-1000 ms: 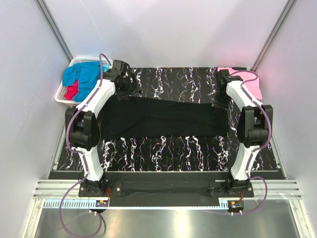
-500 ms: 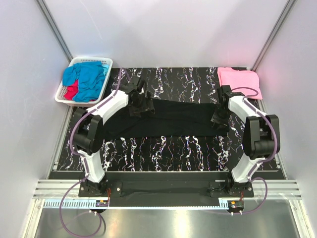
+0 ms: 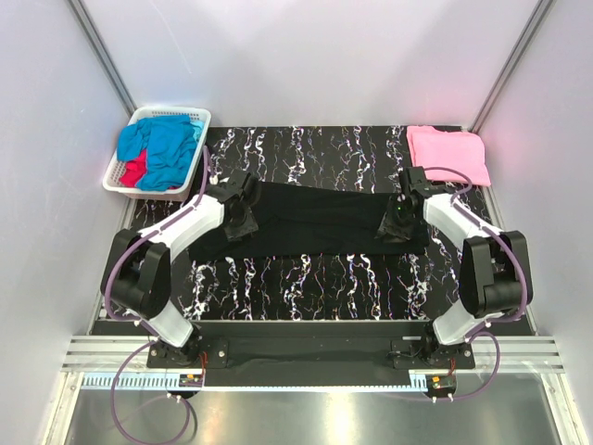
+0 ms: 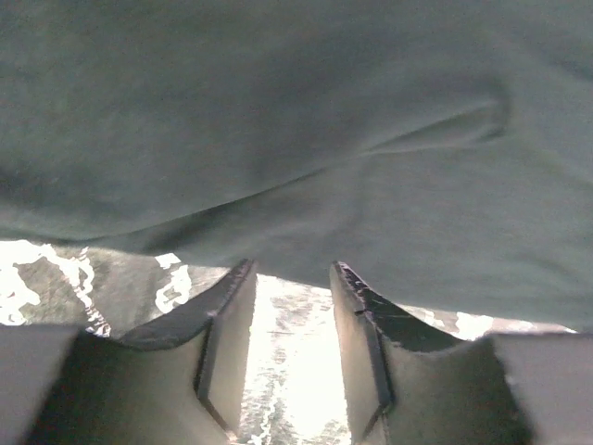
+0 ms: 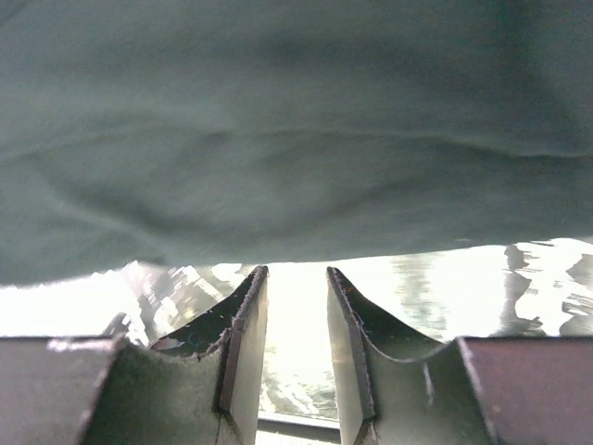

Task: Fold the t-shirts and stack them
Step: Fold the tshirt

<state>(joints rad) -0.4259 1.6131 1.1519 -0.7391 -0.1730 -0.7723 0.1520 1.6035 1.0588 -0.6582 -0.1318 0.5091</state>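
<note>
While judging progress, noted pink shirt (image 3: 447, 153) folded flat at far right corner, counted as done. Black shirt (image 3: 315, 218) across centre of worktop (image 3: 324, 278), narrowed to long band, probably mid-fold; cross folds and stacking left. Blue shirt (image 3: 167, 144) and red shirt (image 3: 135, 171) bunched in basket (image 3: 172, 112) beyond far left corner, untouched. Left gripper (image 4: 292, 273) at band's left end, right gripper (image 5: 296, 273) at right end: both parted narrowly, nothing seen between fingers, tips at cloth edge.

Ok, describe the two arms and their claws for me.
The left arm and right arm have white shells, black joints and looping purple cable. The left claw and right claw each have two dark tapered fingers with pale inner faces.
</note>
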